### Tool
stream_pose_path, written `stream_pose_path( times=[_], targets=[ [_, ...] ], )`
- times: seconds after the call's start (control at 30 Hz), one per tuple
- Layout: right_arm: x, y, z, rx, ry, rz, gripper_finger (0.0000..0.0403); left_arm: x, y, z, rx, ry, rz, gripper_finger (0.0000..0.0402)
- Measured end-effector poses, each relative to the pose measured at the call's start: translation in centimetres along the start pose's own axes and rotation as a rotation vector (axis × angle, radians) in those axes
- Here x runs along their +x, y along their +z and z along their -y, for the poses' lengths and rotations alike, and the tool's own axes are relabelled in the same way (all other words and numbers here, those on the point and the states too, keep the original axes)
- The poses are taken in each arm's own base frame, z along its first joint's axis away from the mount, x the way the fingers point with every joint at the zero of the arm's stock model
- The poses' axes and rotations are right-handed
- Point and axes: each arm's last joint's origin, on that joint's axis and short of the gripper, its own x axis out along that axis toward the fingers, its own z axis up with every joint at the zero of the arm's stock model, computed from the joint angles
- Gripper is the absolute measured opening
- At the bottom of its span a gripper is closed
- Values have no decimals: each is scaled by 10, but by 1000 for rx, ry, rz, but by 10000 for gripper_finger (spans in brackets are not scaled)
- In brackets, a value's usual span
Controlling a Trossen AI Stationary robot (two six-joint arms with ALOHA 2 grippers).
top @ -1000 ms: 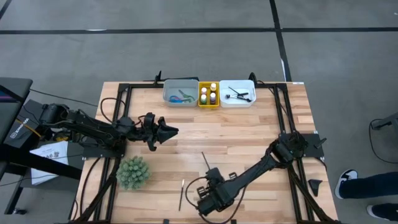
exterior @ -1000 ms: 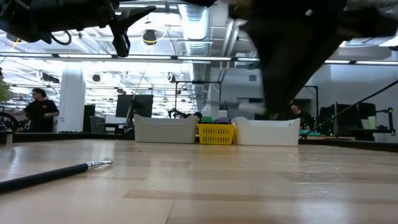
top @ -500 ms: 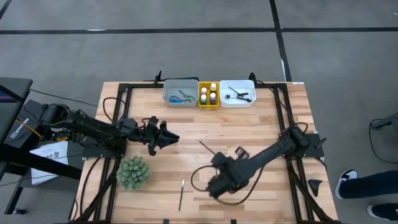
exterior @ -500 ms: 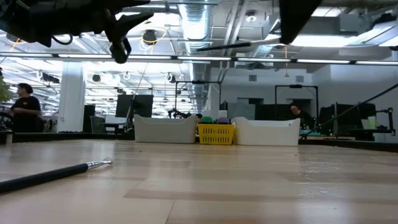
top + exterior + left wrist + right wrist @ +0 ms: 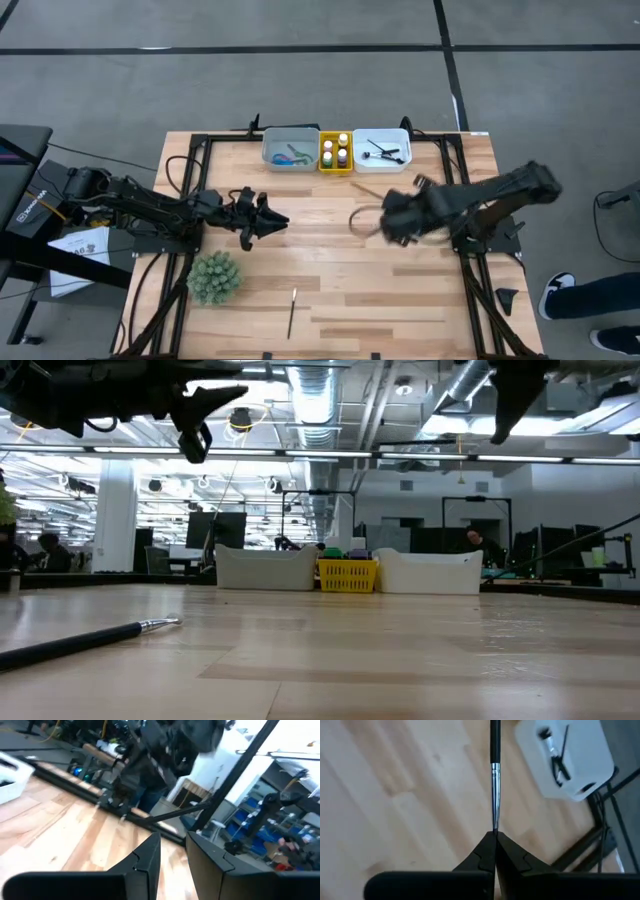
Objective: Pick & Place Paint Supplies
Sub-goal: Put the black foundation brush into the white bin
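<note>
right gripper (image 5: 495,834) clamped on 1 brush (image 5: 494,775), aloft right of table centre | brush's long axis runs out ahead of it | white tray (image 5: 382,150) lies just far-left of it, right arm nearer | left gripper (image 5: 270,218) waits mid-left, fingers slightly parted, empty | 2nd brush (image 5: 292,312) near edge

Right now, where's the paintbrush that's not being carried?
In the high view, the loose paintbrush lies on the table near the front edge, just right of the spiky green plant ball, apart from both claws.
</note>
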Motion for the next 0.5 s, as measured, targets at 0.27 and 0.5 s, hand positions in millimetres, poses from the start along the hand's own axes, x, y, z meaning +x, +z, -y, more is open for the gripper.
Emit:
stream_pose_path(
  times=[0.27,0.5],
  targets=[
    [28,-12,70,-62,75,94,0,-1,6,-13,6,157,81,88],
    [61,-1,112,-185,57,96,0,-2,13,-23,6,221,122,88]
  ],
)
